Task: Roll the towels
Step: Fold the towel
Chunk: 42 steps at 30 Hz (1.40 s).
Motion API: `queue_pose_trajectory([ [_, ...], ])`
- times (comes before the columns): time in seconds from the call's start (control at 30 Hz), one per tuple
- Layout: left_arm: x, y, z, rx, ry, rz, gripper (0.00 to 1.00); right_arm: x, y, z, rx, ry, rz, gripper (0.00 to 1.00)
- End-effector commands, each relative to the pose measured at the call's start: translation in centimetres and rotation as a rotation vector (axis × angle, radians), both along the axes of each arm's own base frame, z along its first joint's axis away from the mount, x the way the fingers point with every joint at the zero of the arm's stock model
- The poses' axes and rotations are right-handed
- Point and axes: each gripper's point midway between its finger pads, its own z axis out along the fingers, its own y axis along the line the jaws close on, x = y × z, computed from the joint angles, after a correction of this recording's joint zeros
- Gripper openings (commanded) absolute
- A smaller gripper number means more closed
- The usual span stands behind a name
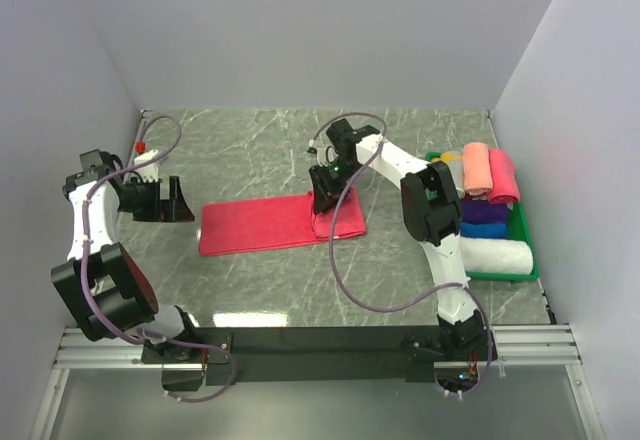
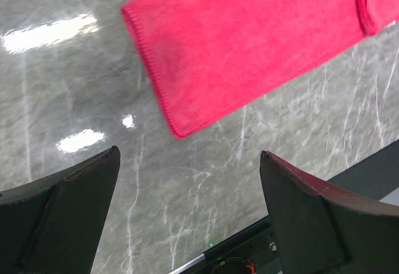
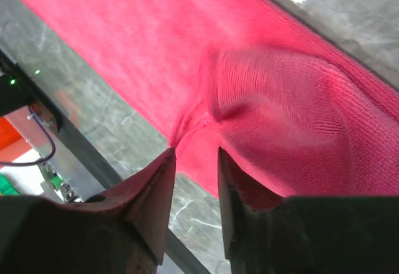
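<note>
Far left, the left gripper (image 1: 170,200) hung over the grey marbled table (image 1: 260,140) with its dark fingers (image 2: 75,218) spread wide, holding nothing (released, plainly). Just beside it began the near end of the long crimson-red cloth towel (image 1: 262,226), lying flat on the stone. In the left wrist view, that towel (image 2: 249,43) showed a stitched corner above the gap between the fingers, not touching them.

Moving along, the towel's right end was doubled over on itself, and there sat the right gripper (image 1: 325,200). Its fingers (image 3: 153,187) were drawn close, slightly parted and empty, just over a puckered fold of the towel (image 3: 156,56). The cloth bulged up in a hump right beside the tips.

A purple cable (image 1: 345,290) looped down across the towel's folded end. Farther right, the right arm's black elbow blocked part of a green tray (image 1: 500,276), which held rolled towels: salmon (image 1: 476,168), pink (image 1: 503,175), blue (image 1: 485,215) and white (image 1: 495,253).
</note>
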Motion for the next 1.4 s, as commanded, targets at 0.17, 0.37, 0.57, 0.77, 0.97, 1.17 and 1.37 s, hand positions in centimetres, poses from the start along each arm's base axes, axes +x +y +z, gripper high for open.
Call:
queue_pose_trajectory([
  [0.17,1.0,-2.6,-1.4,0.083,-0.043,-0.057,0.81,3.3,-5.2,8.0,0.045,-0.221,-0.024,0.4],
  [0.37,2.7,-5.2,-4.8,0.112,0.034,-0.046,0.42,4.1,-9.9,3.7,-0.171,-0.249,-0.004,0.24],
  [0.57,4.0,-6.0,-9.0,0.156,0.148,-0.013,0.15,3.9,-9.8,0.1,-0.225,-0.228,0.041,0.13],
  [0.77,5.7,-5.6,-11.5,0.208,0.205,0.019,0.11,2.5,-9.2,-3.0,-0.272,-0.208,0.094,0.1],
  [0.97,8.1,-4.3,-13.1,0.27,0.225,0.044,0.01,-1.2,-8.6,-4.4,-0.251,-0.134,0.125,0.09],
  [1.17,14.7,-5.0,-13.8,0.235,0.182,-0.013,0.01,-8.2,-3.9,-1.8,-0.025,0.045,0.187,0.14],
  [1.37,23.6,-9.0,-9.7,0.167,0.052,-0.103,0.13,-11.0,0.0,3.8,0.203,0.097,0.268,0.25],
])
